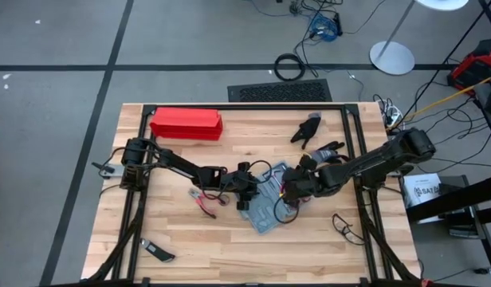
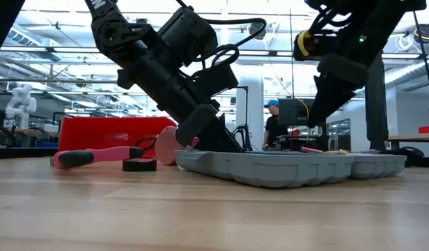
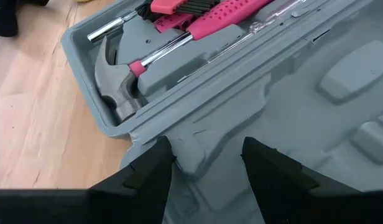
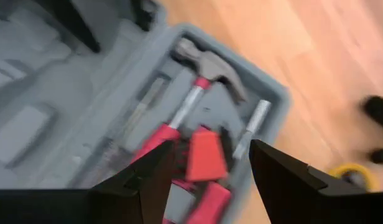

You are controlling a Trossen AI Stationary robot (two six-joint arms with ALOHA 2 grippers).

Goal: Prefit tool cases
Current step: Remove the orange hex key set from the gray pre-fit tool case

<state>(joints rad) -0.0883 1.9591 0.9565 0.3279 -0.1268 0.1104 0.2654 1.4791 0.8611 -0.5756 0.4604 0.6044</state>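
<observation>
High view: the tool case (image 1: 265,209) lies open and flat at the middle of the wooden table (image 1: 229,247), slightly right of centre in the frame, with both arms meeting over it. The left gripper (image 1: 247,190) reaches in from the left of the frame and sits at the case's upper-left edge; the right gripper (image 1: 292,191) comes in from the right and hangs over the case's upper-right part. A red box (image 1: 186,123) lies at the upper left of the table, a black glove (image 1: 308,130) at the upper middle, and pink-handled pliers (image 1: 204,201) just left of the case.

Left wrist view shows the left gripper (image 3: 207,163) with its fingers spread, empty, over a grey moulded half of the case (image 3: 316,112). A hammer (image 3: 120,84) with a pink handle rests in the other half, at the upper left of that frame.

Right wrist view shows the right gripper (image 4: 213,163) also spread wide and holding nothing, above the hammer (image 4: 207,68) and other pink tools in the case (image 4: 67,93).

Low view shows a person (image 2: 274,124) standing far behind the table.
</observation>
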